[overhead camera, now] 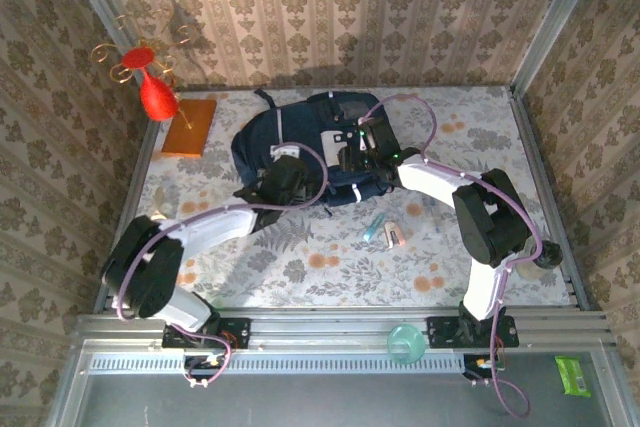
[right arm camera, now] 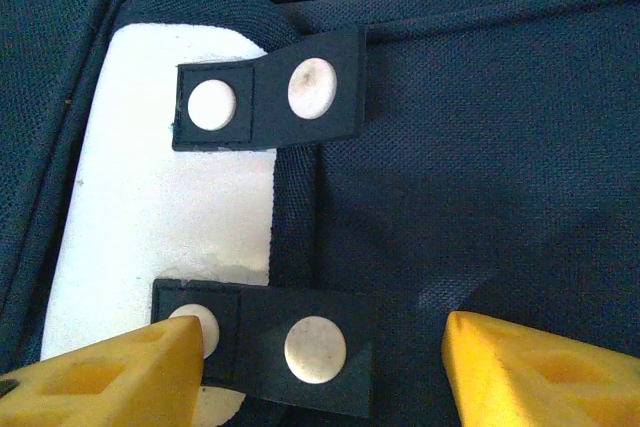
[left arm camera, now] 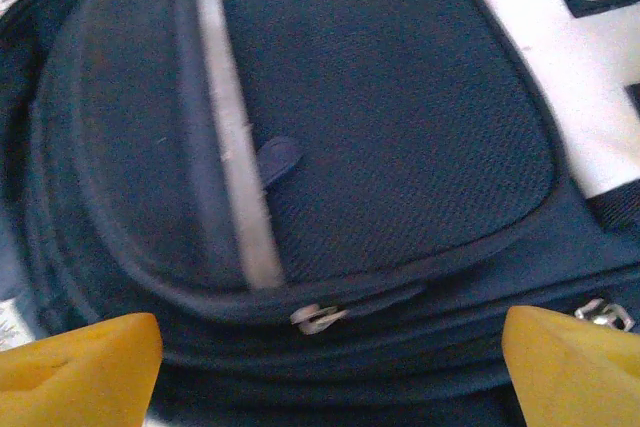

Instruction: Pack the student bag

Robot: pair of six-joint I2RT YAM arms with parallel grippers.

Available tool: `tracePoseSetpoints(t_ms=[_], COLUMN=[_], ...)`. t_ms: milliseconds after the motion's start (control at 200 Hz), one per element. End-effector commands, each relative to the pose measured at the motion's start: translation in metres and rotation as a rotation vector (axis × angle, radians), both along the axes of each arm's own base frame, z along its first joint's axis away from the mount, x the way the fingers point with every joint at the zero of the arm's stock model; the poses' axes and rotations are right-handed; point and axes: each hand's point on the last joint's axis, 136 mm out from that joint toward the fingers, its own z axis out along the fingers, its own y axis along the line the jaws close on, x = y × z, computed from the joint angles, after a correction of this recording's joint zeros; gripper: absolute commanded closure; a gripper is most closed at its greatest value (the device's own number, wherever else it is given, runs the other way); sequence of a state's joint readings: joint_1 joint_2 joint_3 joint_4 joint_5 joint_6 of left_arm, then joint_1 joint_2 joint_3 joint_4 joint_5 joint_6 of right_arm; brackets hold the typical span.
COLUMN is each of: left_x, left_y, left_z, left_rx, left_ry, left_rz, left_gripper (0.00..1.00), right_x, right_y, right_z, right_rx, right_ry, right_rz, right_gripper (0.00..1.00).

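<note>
While the student bag lies flat at the far middle of the worktop, the left gripper, spread wide and empty, faces its near edge with a zipper pull just ahead; the right gripper, open less wide, hovers over the white patch.

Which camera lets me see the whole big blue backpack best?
The top external view: the student bag lies nearly whole on the flowery table. The left wrist view shows its front pocket, pale stripe and a zipper pull up close. The right wrist view shows its white patch and black snap tabs.
</note>
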State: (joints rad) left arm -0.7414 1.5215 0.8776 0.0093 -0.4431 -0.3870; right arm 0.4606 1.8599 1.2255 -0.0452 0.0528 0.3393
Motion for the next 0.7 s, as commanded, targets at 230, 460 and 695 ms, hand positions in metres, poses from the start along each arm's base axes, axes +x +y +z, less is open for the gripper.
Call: tracePoseSetpoints(t_ms=[230, 460, 695], left_x=[0.025, 0.014, -0.001], left_y=[0.006, 0.017, 0.001], left_z=[-0.016, -0.021, -0.018], left_rx=[0.192, 0.164, 0.038], left_ry=[0.024, 0.021, 0.012], left_rz=[0.077, 0.097, -0.022], left_gripper=[0.08, 0.09, 0.09], right_x=[-0.030, -0.028, -0.028], right_y=[-0.041, -0.042, -0.042], right_z=[-0.055, -0.057, -0.058], right_rx=[-0.136, -0.133, -0.130], right_ry=[0.180, 0.183, 0.184], right_rz=[-0.054, -0.055, -0.054], right_gripper=[0.34, 0.34, 0.34])
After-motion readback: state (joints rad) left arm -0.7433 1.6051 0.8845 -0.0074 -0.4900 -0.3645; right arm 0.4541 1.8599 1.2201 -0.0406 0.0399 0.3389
